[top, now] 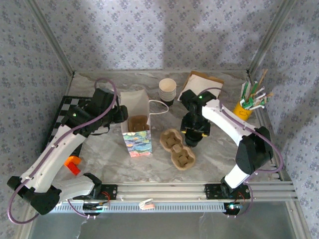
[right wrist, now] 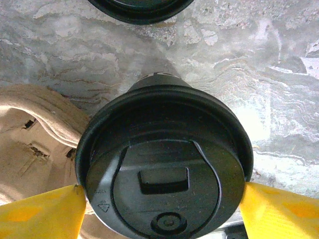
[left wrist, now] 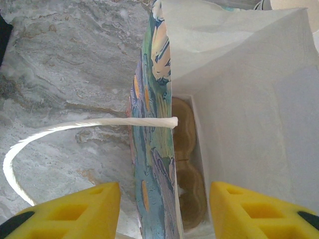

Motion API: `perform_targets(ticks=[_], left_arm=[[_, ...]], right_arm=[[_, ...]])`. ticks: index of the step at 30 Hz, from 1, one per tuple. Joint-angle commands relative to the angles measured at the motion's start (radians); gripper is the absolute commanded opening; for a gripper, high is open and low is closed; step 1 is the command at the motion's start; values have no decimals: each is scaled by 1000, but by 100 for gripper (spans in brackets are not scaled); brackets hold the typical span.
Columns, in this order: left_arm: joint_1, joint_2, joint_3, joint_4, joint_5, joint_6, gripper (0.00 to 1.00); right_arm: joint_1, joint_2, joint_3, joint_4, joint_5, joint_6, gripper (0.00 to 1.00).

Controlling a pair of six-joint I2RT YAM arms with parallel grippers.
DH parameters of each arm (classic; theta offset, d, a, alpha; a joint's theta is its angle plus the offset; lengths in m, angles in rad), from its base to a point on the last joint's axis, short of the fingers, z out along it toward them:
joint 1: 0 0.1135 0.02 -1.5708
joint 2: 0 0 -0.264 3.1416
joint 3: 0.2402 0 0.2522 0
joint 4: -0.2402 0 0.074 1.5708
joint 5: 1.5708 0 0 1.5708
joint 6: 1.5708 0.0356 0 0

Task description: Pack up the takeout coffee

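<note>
The lidded cup (right wrist: pixel 164 169), clamped by the right gripper (right wrist: pixel 159 204) mid-frame, could be tipped against the carrier (top: pixel 178 149); the left gripper (left wrist: pixel 164 209) was partly open.

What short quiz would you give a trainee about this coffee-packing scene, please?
1. True or false: the right gripper is shut on the black-lidded cup.
2. One pulp carrier lies on the table. Where is the second carrier? A) inside the paper bag B) on top of the cup C) in the right gripper
3. Fill in: the left gripper has its jaws ____ astride the bag's printed wall.
Key: 1 true; 2 A; 3 open.
</note>
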Motion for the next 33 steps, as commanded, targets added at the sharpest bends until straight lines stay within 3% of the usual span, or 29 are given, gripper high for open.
perform_targets(ticks=[1,21,26,33], left_arm=[[-1,0,14,-24,-6,24,50],[-1,13,22,-27,-7,27,51],[-1,17,29,-32,-8,28,51],[-1,17,37,-46,-10,27,51]], right_arm=[[-6,13,-16,-14,0,-14,82],[-3,19,-14,-24,11,-63,77],[-3,24,-16,-22,7,-80,83],[-4,0,-9,-16,18,-77,80]])
